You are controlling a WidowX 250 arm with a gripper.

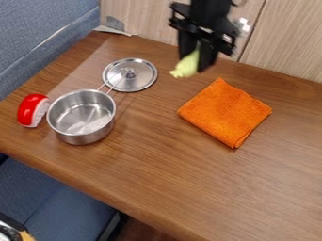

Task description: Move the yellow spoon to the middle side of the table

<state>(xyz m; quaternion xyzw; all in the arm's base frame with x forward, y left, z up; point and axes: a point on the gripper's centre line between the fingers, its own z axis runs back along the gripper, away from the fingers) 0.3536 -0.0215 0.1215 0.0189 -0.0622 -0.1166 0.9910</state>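
Worktop: brown, wood-grained (189,188); the bare stretch between the pot and the cloth, on the near side, would presumably serve as the set-down area.
Gripper: black, two-fingered (197,60), hanging over the far side of the worktop, apparently raised so that its load clears the items below.
Cloth: orange, square, fabric (226,113), lying flat to the right in view, leaving the middle accessible.
Pot: round, shiny metal (82,137), upright at the left, its thin handle directed to the far side and overlapping the lid in view; contact cannot be determined.
Lid: round metal with a knob (143,77), knob upward, evidently resting on its rim.
Item: red and white, rounded (28,110), just beside the pot on its outer side, out of the likely path.
Task object: a pale yellow-green piece, judged to be the yellow spoon (187,65), grasped between the gripper's fingers, its exposed end projecting below them and angled toward the lid side. Delivery to the middle remains outstanding.
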